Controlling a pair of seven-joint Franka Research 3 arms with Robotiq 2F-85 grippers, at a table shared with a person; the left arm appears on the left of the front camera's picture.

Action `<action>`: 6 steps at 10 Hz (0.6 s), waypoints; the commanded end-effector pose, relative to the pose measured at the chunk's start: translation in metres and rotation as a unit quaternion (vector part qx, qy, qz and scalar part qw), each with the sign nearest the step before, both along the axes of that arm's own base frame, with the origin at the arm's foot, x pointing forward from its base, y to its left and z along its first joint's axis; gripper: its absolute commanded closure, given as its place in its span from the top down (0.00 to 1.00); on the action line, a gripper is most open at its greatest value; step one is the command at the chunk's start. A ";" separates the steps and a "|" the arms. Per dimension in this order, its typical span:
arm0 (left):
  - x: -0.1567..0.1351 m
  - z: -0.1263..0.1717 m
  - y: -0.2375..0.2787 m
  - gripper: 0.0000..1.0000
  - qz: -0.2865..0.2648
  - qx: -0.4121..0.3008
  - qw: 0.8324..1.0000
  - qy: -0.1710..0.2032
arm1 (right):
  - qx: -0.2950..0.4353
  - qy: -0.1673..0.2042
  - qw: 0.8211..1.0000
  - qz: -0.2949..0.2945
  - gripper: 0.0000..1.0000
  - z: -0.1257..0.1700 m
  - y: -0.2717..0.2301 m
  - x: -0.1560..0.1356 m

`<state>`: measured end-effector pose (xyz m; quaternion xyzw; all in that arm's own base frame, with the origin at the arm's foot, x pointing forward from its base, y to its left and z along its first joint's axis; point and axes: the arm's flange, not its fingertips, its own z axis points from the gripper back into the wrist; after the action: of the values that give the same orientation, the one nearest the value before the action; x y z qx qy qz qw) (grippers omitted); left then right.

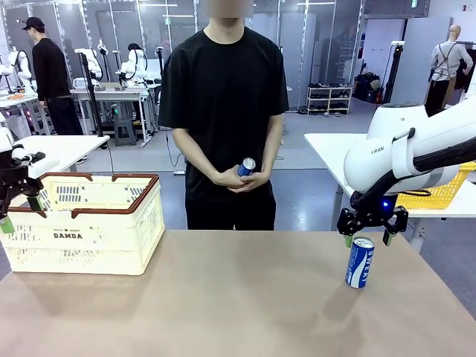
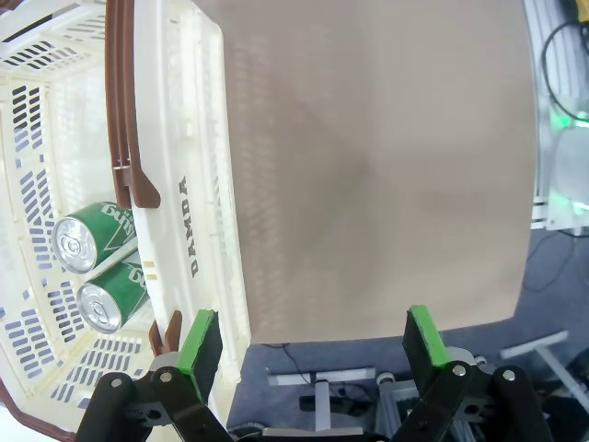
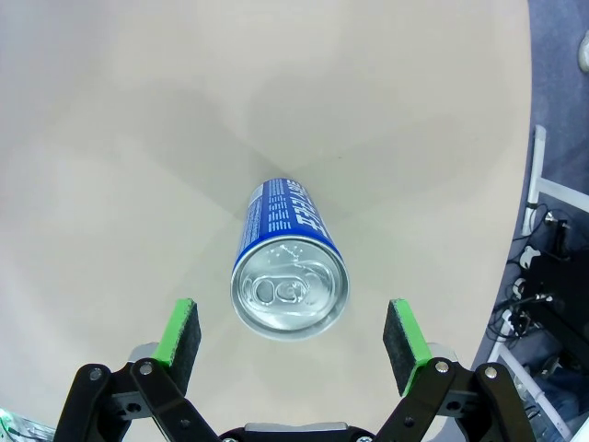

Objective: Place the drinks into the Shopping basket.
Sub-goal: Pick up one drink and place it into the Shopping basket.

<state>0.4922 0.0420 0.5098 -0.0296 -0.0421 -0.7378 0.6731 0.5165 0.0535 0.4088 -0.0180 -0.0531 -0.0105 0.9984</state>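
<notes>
The bench (image 1: 223, 305) is the biggest thing here. On its left end sits the Shopping basket (image 1: 89, 223), open side up. Two green cans (image 2: 87, 241) stand upright in it, touching, w/ silver tops toward the left wrist cam. The left fingers (image 2: 198, 343) are spread wide above the basket's near wall and the bench edge, holding nothing. Across the bench a person holds a second blue can (image 1: 246, 166) in both hands.

The step in hand looks like the grab of the blue can (image 3: 290, 285). It stands on the right part of the bench, well apart from the basket. The right fingers (image 3: 179, 333) are spread wide, one on each side of the can's top, just above it and not touching.

To do it well, the arm should prob. go straight down and keep the can in the middle. The pads should meet the round side below the rim. A soft squeeze is best, since a thin can may dent. It should lift straight up first, then go across, high enough to clear the basket's rim.

The can's long axis runs up and down. The silver top w/ the pull tab points up at the wrist cam, and the bottom sits flat on the bench.
</notes>
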 end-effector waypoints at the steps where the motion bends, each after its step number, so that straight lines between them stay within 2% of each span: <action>1: -0.003 0.002 0.001 1.00 -0.001 0.003 1.000 0.004 | 0.015 0.002 1.000 0.009 1.00 -0.007 -0.003 0.009; 6: -0.003 0.002 0.001 1.00 -0.001 0.003 1.000 0.004 | 0.026 0.004 1.000 0.017 1.00 -0.022 -0.007 0.021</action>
<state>0.4922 0.0420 0.5098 -0.0296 -0.0421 -0.7378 0.6731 0.5314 0.0488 0.3887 -0.0032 -0.0455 0.0005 0.9990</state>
